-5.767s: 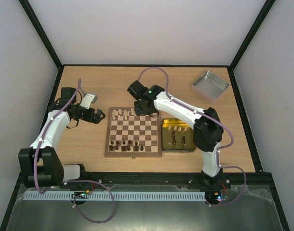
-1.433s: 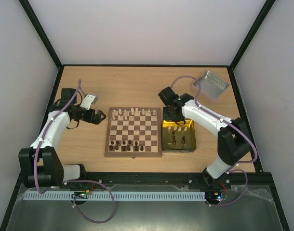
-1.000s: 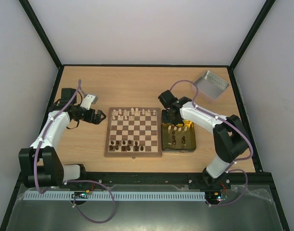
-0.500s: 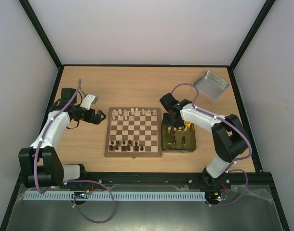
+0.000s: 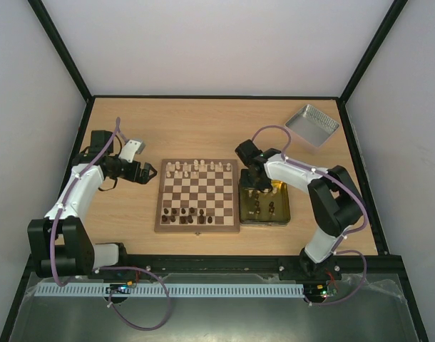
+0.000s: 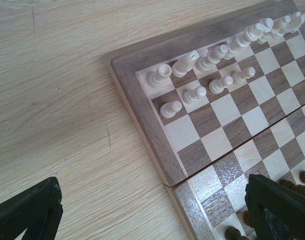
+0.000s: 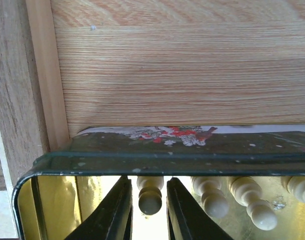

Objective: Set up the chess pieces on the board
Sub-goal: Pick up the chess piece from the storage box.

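You have a yellow tin [image 5: 284,218] lying open on the wooden table [image 5: 203,125], right of centre, with a printed pattern on its outer wall. The silver lid [image 5: 311,125] sits well apart, near the far right corner.

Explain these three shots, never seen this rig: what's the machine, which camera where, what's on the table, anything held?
Two robot arms are bolted at the near edge of a table, each ending in a two-finger gripper. The wide picture comes from a fixed camera above and behind them; the other two come from cameras on each wrist. On the table lie a chessboard with cream pieces along its far edge and dark pieces along its near edge, a yellow tin holding more pieces, and a silver lid. The left gripper hangs wide open beside the chessboard, holding nothing. The right gripper reaches into the tin, its jaws either side of a cream piece; slim gaps show, so it seems not gripped yet.
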